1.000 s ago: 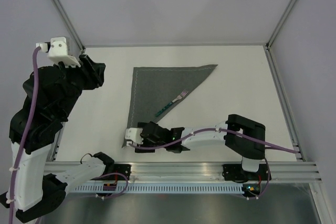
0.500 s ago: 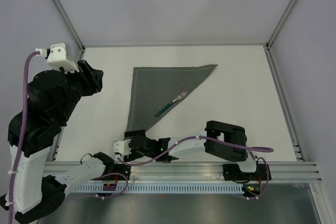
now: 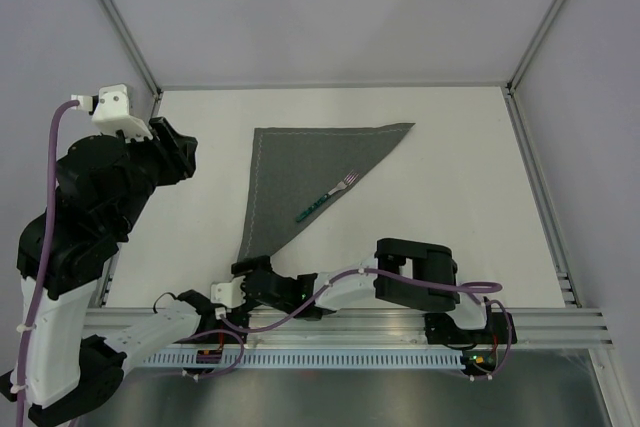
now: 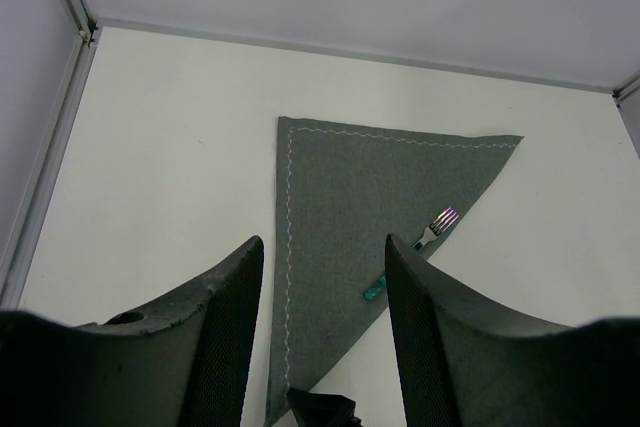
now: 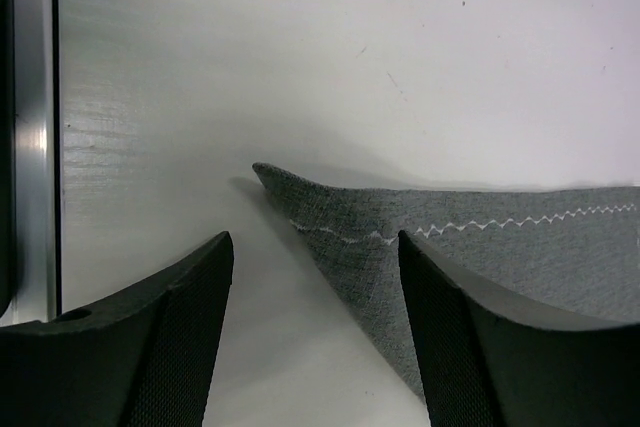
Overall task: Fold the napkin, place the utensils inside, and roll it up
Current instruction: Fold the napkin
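- In the top view the near corner of the napkin (image 3: 300, 172) is hidden under the right gripper (image 3: 240, 282). The rest of the grey cloth lies flat as a triangle on the white table (image 3: 470, 167).
- In the left wrist view the middle of the fork (image 4: 432, 229) is covered by one finger (image 4: 440, 347). Only its prongs and the teal end of the handle show.
- The fork (image 3: 328, 195) lies slanted on the diagonal edge of the napkin, with its prongs pointing over the edge.
- The right wrist view cuts off the napkin (image 5: 500, 247) at the right side. Whether the cloth touches the right finger (image 5: 480, 347) I cannot tell.
- The right arm is stretched low across the near edge of the table, towards the left. The jaws of the right gripper (image 5: 312, 247) stand apart, and the slightly raised cloth corner points between them.
- The left arm is lifted high at the left side, well apart from the napkin. The left gripper (image 4: 322, 247) looks down on the cloth (image 4: 350, 207), its jaws half open with nothing between them.
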Controlling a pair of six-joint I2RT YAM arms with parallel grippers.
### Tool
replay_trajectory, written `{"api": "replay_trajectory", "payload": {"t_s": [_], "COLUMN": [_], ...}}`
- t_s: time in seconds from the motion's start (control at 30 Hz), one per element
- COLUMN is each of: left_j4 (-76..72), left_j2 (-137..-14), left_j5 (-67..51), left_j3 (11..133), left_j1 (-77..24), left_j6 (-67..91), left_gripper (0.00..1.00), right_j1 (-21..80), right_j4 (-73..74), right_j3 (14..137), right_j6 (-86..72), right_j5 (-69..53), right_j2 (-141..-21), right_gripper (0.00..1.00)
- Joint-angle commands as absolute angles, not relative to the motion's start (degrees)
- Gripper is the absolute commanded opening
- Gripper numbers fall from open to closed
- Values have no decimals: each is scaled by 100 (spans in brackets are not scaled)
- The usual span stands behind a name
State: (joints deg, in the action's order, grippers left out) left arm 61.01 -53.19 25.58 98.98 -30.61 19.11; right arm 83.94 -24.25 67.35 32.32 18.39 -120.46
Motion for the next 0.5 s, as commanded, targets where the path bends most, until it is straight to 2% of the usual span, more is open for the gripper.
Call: {"api": "replay_trajectory", "payload": {"t_s": [0.0,0.23,0.47], "left_j4": [6100,6100,6100], "left_j2": [-5317,-5370,-5414], "left_j5": [2663,2628,2646], "left_j3": [9861,9817,9809], "left_j1": [-3067,-3067,-3067], "left_j6": [2109,2127,2109], "left_gripper": [56,56,56], "right_j1": [8420,8420,8411], "right_j4": [-2891,-3120,-3111], "right_j3": [6882,6891,6908], "right_j6": [3348,3524,3524], "right_j5": [1960,2030,1960], "right_j2": [-12190,-12375,-12445], "right_gripper": [73,70,54]}}
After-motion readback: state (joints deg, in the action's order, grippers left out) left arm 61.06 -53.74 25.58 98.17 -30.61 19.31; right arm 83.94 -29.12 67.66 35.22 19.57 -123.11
